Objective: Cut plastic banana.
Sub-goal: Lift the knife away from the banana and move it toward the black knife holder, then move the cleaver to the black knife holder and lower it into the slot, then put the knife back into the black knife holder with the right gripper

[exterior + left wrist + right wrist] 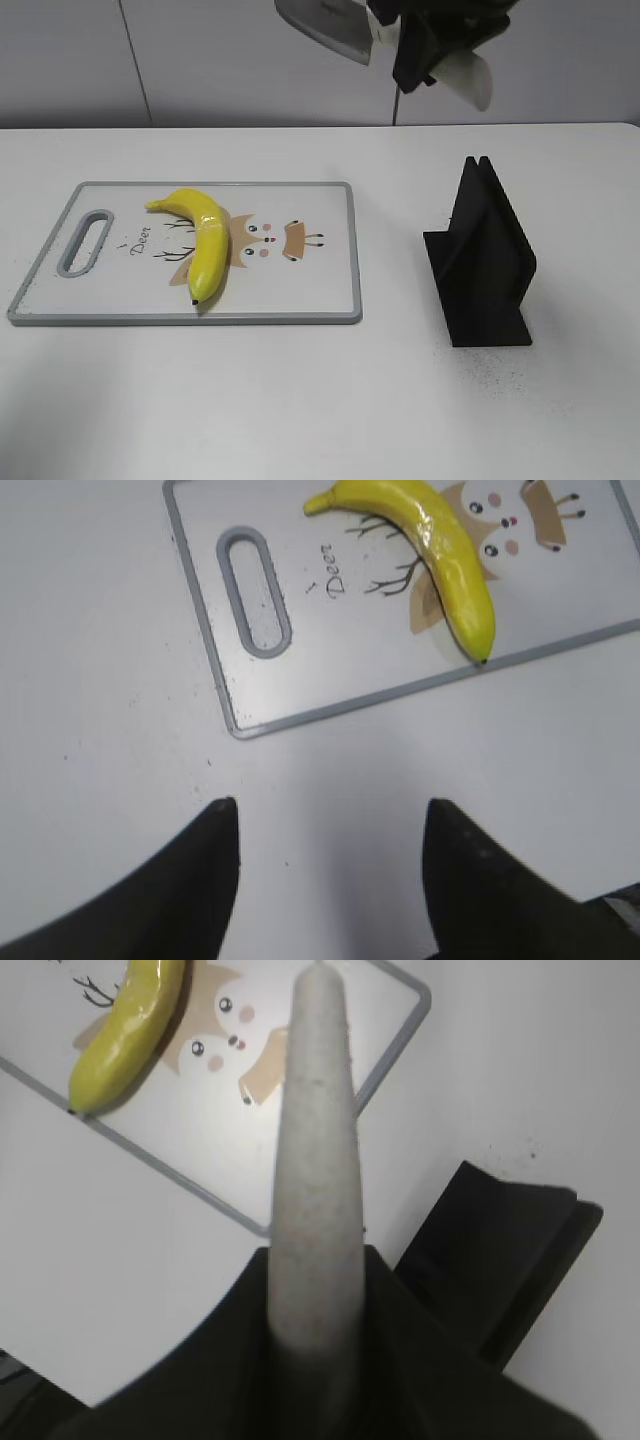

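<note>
The plastic banana (205, 245) lies on a white cutting board (310, 290) with a deer print, stem at the far left, dark tip toward the front edge. It also shows in the left wrist view (440, 545) and the right wrist view (125, 1030). My right gripper (430, 45) is shut on the pale handle (315, 1160) of a knife, held high above the table's back; its grey blade (320, 25) points left. My left gripper (330, 810) is open and empty over bare table, near the board's handle end (255, 590).
A black slotted knife stand (485, 260) stands on the white table to the right of the board, and also shows in the right wrist view (500, 1260). The board has a grey rim and an oval handle hole (88, 240) at its left end.
</note>
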